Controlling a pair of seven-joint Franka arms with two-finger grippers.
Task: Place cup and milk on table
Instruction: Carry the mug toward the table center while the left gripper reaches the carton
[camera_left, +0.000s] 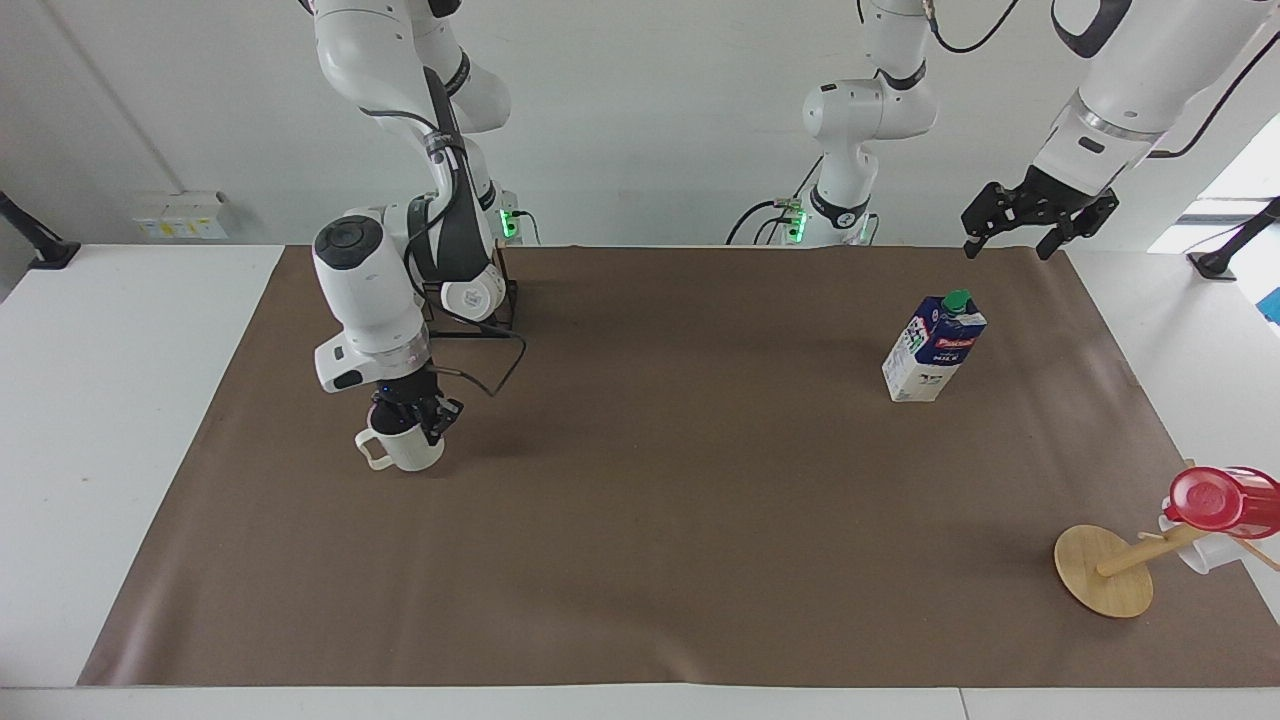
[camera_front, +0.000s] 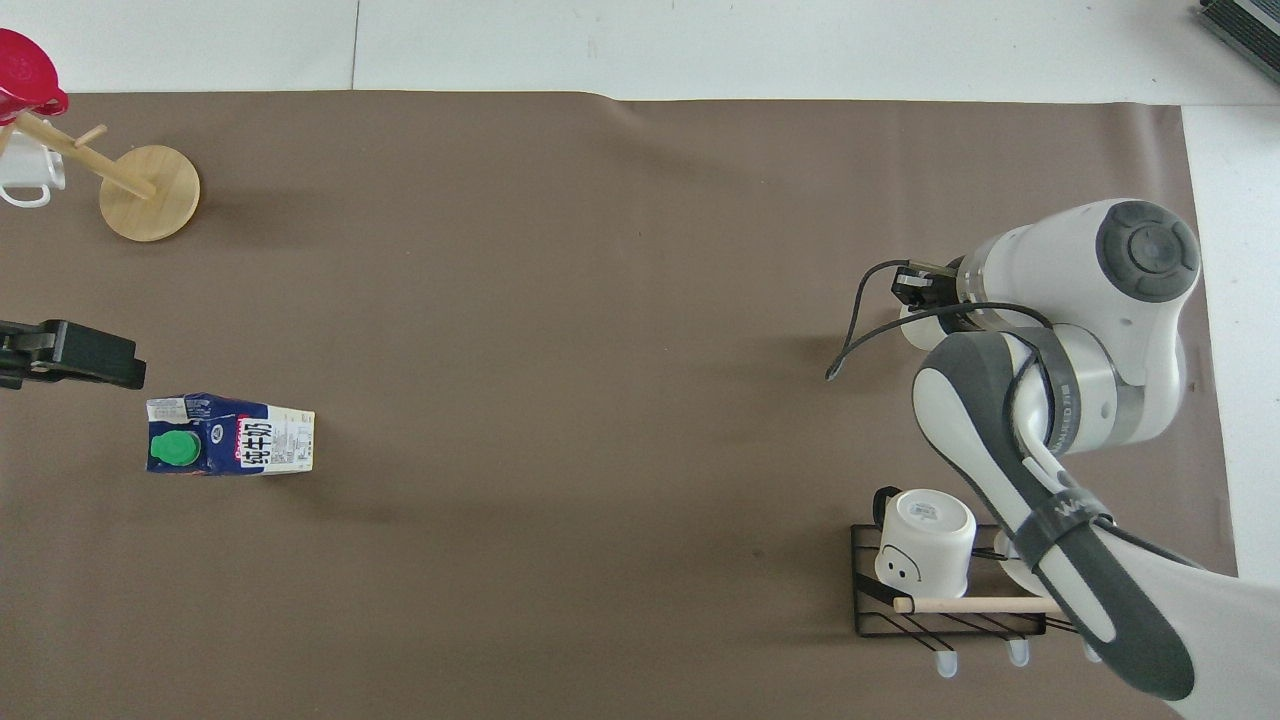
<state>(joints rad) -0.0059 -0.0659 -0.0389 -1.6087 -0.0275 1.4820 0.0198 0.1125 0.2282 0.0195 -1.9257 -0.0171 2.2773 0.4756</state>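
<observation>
The cup (camera_left: 403, 451), a small cream-white mug with a loop handle, hung just above the brown mat (camera_left: 640, 560) of the table (camera_left: 100, 400) toward the right arm's end, with the right gripper (camera_left: 408, 413) clamped on its rim from above. Judging by how the mug's base hung clear of the mat, the lifting step was under way; the next move called for the fingers to stay shut and the gripper to carry on without tipping the mug. Nearer to the robots stood a black wire rack (camera_front: 945, 600) holding an upturned white mug (camera_front: 925, 540), near enough to the arm's elbow to need care. The milk carton (camera_left: 933, 347) already stood upright on the mat toward the left arm's end, and the left gripper (camera_left: 1038, 215) waited open above it. Farther out, an upright wooden mug tree (camera_left: 1110, 570) carried a translucent red cup (camera_left: 1215, 500).
</observation>
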